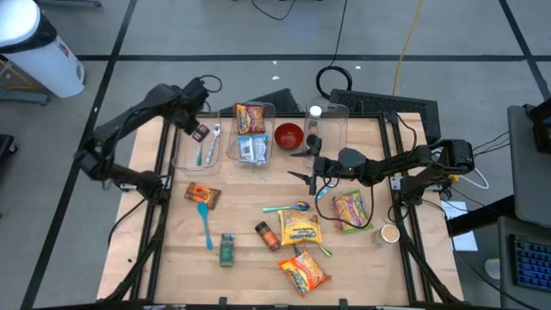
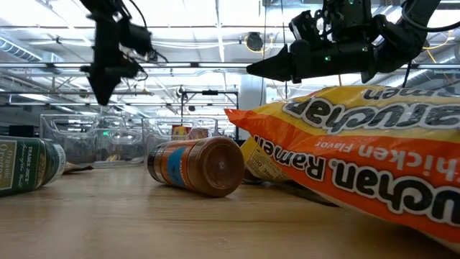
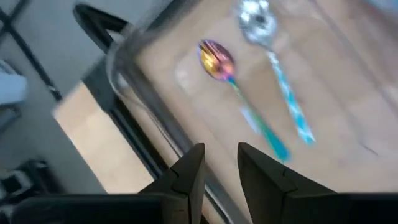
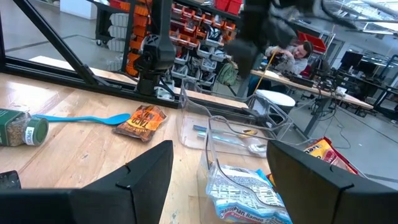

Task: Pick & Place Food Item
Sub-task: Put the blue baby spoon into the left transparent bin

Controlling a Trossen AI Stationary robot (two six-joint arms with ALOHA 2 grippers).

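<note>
Inspector: Colours on the counter, please.

Operator: I see pale wood. The bowl is red. One ramen packet is orange and yellow with white lettering. The spice jar is brown with a blue label; the herb jar is green.

Inspector: And utensils?

Operator: I note a turquoise spatula and an iridescent, rainbow-tinted spoon with a blue handle. Both hands are black.

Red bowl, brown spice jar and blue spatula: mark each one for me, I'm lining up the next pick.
red bowl (image 1: 288, 135), high view, on its inside centre.
brown spice jar (image 2: 195, 166), low view, on the middle of its side.
blue spatula (image 1: 205, 223), high view, on its handle below the blade.
</note>
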